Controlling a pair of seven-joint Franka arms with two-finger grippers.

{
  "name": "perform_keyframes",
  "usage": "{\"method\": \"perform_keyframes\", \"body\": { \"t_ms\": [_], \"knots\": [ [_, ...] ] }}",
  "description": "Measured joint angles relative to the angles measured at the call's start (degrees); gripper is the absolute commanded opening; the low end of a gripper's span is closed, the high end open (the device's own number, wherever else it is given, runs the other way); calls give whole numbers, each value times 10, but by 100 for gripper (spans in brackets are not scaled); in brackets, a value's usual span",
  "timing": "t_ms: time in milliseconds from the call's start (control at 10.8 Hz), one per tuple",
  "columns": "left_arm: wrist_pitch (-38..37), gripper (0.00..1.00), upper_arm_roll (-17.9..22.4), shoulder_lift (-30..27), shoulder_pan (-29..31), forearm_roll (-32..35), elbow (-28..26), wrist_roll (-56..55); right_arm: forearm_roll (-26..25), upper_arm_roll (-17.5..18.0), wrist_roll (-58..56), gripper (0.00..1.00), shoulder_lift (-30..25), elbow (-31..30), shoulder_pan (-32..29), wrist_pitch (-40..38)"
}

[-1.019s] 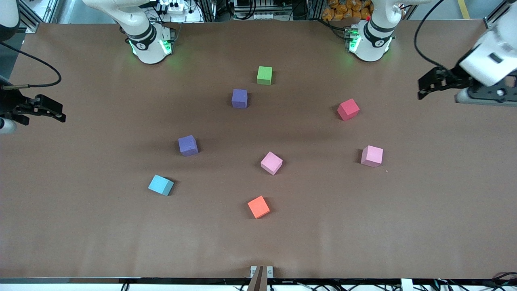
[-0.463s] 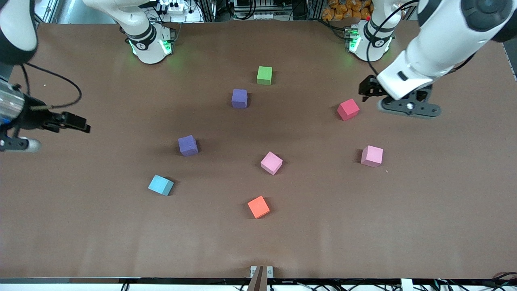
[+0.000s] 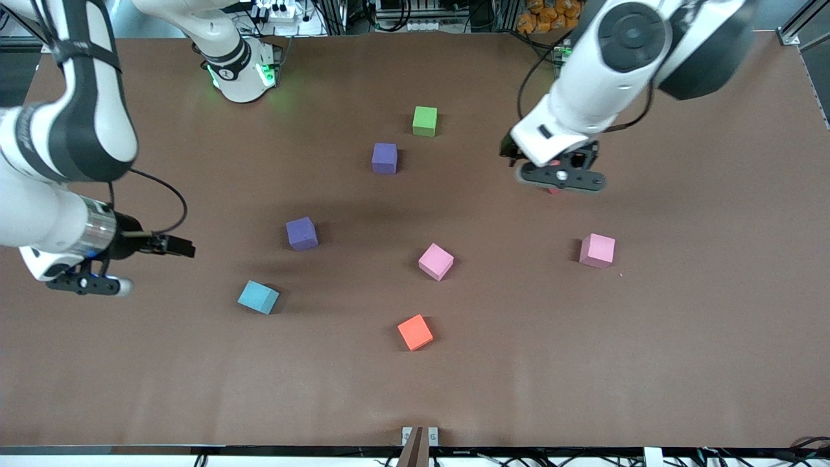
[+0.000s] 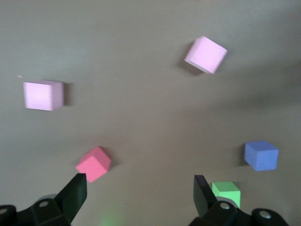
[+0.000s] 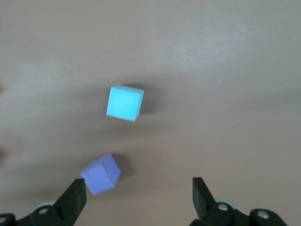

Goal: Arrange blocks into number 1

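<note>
Eight foam blocks scattered singly on tabletop [image 3: 648, 363], well apart. Left end effector [image 4: 138, 195]: fingers apart, over red block [image 4: 93, 163]. Right end effector [image 5: 138, 197]: fingers apart, above tabletop near purple block [image 5: 100, 173] and light blue block [image 5: 124, 102]

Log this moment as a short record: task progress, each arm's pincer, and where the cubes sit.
progress: no cubes lined up yet, all scattered on the brown table
left pincer: open, over the red foam cube
right pincer: open, near the purple foam cube and light blue foam cube
nearest the bases: green foam cube
nearest the front camera: orange foam cube
</note>
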Motion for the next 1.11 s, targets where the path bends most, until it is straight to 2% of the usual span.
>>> {"method": "perform_keyframes", "body": {
  "t_ms": [185, 371, 649, 1112],
  "knots": [
    [42, 100, -29, 13, 5, 0, -44, -6, 1, 0, 67, 100, 45, -2, 19, 64],
    [88, 100, -49, 13, 34, 0, -112, -7, 2, 0, 114, 100, 105, -2, 28, 130],
    [130, 100, -78, -4, 108, 29, -215, -7, 48, -20, 127, 100, 155, 0, 39, 150],
    [222, 100, -100, -79, 259, 33, -383, -6, 56, -34, 127, 100, 183, 0, 60, 161]
  ]
}}
